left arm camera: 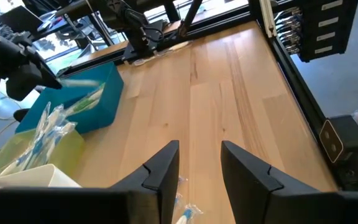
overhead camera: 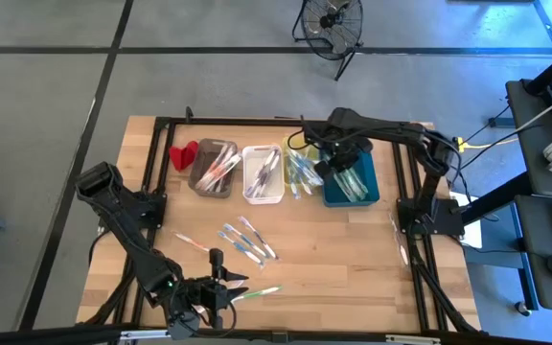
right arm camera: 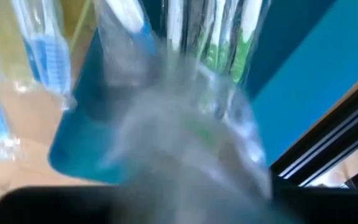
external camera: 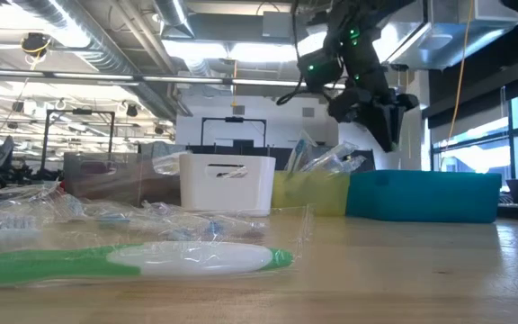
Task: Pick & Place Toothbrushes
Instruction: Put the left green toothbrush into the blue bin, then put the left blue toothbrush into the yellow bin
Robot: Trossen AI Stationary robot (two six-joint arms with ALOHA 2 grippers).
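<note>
On the wooden table (overhead camera: 372, 249), the right hand (overhead camera: 345, 165) hangs over the teal bin (overhead camera: 364, 188), a wrapped toothbrush blurred in front of it; whether its fingers grip cannot be told. This looks like the drop-off step. The left hand (left arm camera: 199, 163), at the table's near edge well away from the teal bin, stands partly open and empty beside a green toothbrush (overhead camera: 257, 292). Loose toothbrushes (overhead camera: 247, 238) lie between; next calls for picking one.

Toothbrushes (overhead camera: 247, 238): wrapped pale sticks, few loose on table, one green-white at front edge, rest in bins.
</note>
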